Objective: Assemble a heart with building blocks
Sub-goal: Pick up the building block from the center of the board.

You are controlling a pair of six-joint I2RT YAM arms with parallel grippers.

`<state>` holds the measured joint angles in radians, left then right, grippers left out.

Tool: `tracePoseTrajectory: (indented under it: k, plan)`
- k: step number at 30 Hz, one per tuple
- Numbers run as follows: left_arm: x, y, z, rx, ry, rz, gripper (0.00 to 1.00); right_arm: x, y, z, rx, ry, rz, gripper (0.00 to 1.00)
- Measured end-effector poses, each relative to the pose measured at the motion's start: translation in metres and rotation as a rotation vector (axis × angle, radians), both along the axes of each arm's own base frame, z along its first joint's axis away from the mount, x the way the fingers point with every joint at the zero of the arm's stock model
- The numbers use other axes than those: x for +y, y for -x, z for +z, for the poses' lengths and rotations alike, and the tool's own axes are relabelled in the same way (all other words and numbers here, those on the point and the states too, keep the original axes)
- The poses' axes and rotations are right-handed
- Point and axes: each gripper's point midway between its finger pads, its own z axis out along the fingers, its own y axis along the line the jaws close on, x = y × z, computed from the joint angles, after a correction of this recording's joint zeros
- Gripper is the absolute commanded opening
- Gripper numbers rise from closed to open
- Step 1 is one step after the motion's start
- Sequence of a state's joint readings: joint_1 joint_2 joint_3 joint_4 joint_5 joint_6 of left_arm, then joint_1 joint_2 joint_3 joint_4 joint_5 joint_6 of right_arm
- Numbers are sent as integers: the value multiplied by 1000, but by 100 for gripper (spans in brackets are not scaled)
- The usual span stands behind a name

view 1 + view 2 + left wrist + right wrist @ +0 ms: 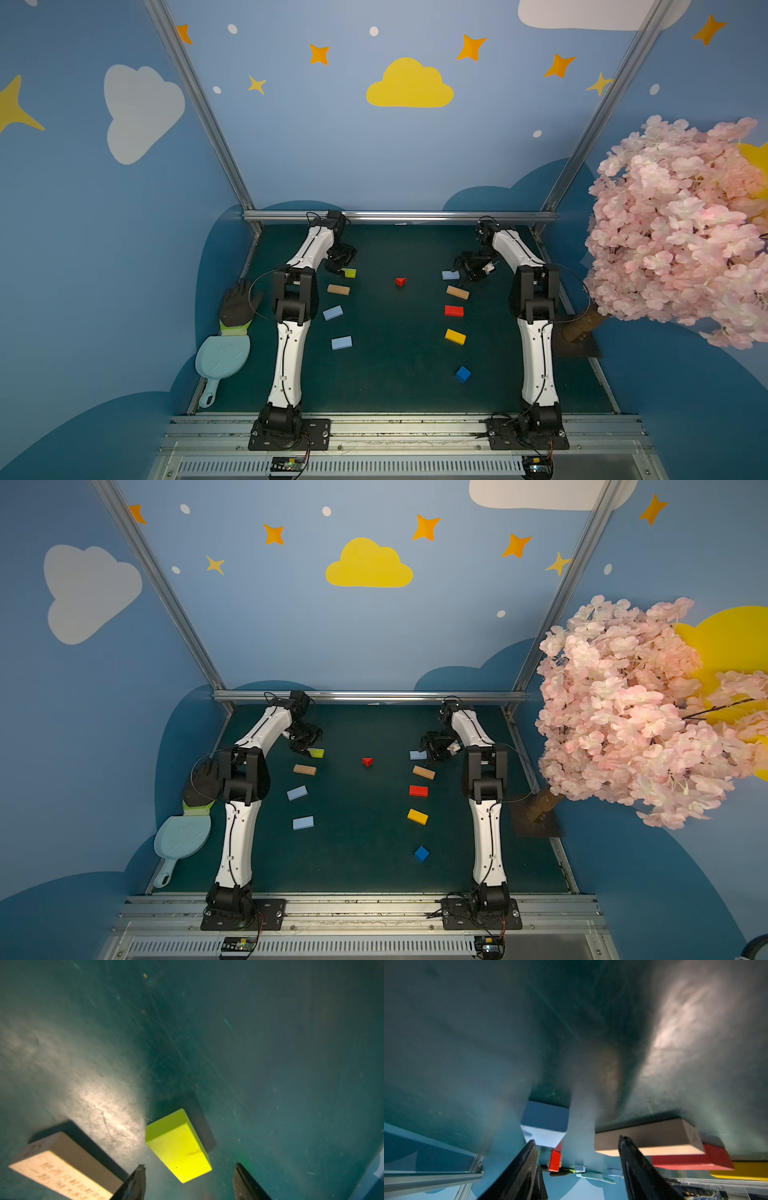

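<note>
No heart shows; the building blocks lie apart in two columns on the green mat (395, 374). The left column holds a lime green block (350, 273), a tan one (338, 289) and two light blue ones (333, 312). A red wedge (400, 281) sits in the middle. The right column holds light blue (450, 274), tan (457, 292), red (454, 310) and yellow (455, 336) blocks and a dark blue cube (463, 373). My left gripper (190, 1165) is open just over the lime block (178, 1147), not touching it. My right gripper (577, 1139) is open beside the light blue block (545, 1124), holding nothing.
A black glove (239, 305) and a pale blue scoop (222, 357) lie left of the mat. A pink blossom tree (681, 232) overhangs the right edge. A metal rail (399, 216) runs along the back. The tan block (62, 1163) lies close to my left fingers.
</note>
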<state>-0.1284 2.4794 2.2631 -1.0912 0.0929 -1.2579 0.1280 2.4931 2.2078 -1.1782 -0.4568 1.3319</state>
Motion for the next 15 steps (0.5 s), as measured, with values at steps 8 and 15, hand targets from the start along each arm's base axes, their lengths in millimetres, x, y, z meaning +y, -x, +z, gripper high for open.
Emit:
tracePoseTrajectory:
  k: [8,15]
  plan:
    - [6,1,-5,14,-16,11,67,1,-7,-2,-6,-2,-18,64]
    - [5,-4,-10,13,-16,11,67,1,-14,-9,-6,-3,-38,64]
